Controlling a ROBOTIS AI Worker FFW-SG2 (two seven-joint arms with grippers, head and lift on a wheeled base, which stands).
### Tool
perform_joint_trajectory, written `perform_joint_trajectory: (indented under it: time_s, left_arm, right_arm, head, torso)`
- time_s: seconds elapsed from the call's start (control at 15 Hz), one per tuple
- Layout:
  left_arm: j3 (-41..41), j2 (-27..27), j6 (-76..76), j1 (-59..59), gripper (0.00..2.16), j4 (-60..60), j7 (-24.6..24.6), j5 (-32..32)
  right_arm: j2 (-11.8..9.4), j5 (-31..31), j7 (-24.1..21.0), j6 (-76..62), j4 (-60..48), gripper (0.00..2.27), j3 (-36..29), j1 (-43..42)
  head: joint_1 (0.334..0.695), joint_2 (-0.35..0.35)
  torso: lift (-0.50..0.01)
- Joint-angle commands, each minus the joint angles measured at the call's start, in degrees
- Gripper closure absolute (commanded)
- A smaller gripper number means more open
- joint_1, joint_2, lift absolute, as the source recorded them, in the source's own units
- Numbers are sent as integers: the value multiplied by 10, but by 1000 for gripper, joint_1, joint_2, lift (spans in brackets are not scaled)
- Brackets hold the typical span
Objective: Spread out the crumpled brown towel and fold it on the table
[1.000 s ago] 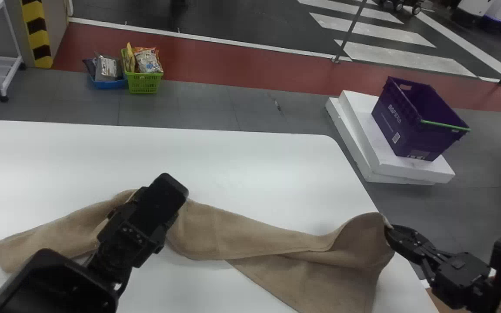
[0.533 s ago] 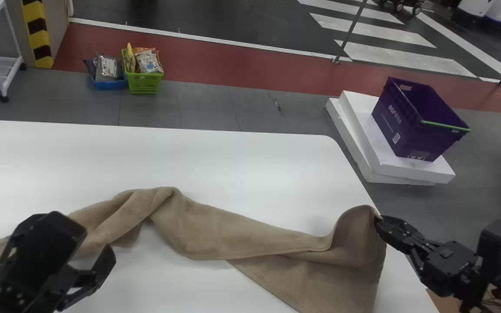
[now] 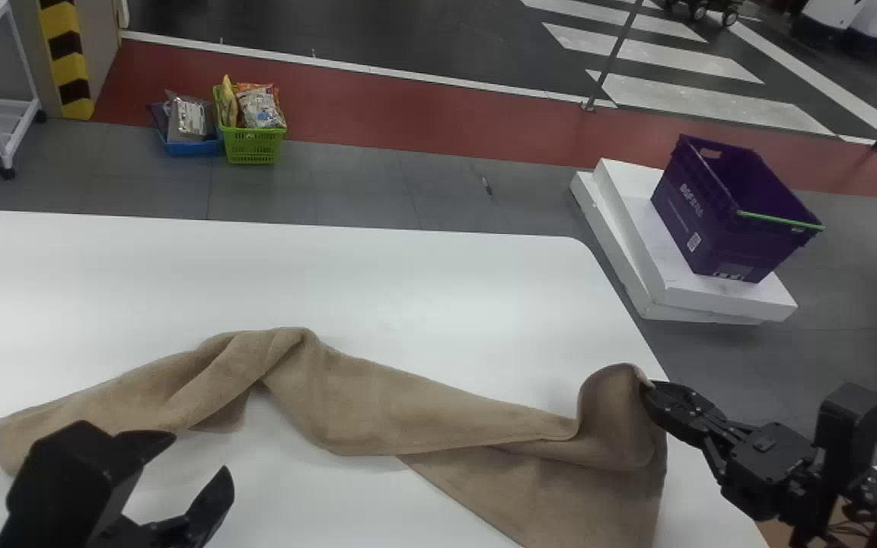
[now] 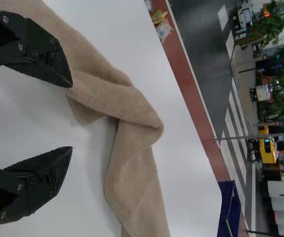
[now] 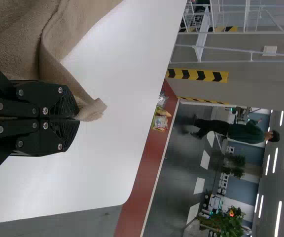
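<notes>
In the head view, the brown towel (image 3: 377,411) lies rumpled from left to right across the near part of the table (image 3: 408,289). The left gripper (image 3: 200,455) is at the near left, the right gripper (image 3: 645,390) at the towel's right end.

In the left wrist view, the left gripper (image 4: 72,116) stands open, empty.

In the right wrist view, the right gripper (image 5: 79,119) pinches a towel corner.

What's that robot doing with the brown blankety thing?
It's a towel, and the robot's right tool is pinching one corner of it, with the cloth nearby raised in a hump. The left tool is open and holding nothing, close to the towel's other end. The towel lies long and rumpled across the white table, so it isn't spread flat or folded yet.
</notes>
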Motion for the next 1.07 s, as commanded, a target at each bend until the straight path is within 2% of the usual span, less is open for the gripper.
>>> perform_joint_trajectory:
  time_s: [0.0,0.4,1.0]
  left_arm:
    - [-25,-6,-10,-1,599,13,2,-3]
    - [-59,-27,-74,-60,599,105,57,-10]
    - [-81,-41,-74,-131,603,195,63,-8]
  right_arm:
    - [-2,-6,1,-3,1,1949,-5,5]
    - [-3,-7,0,-9,8,1949,-4,5]
    - [-4,-3,0,-9,7,1949,-6,3]
  head:
    - [695,-350]
    - [695,-350]
    - [695,-350]
  torso:
    - [-127]
    - [-127]
    - [-127]
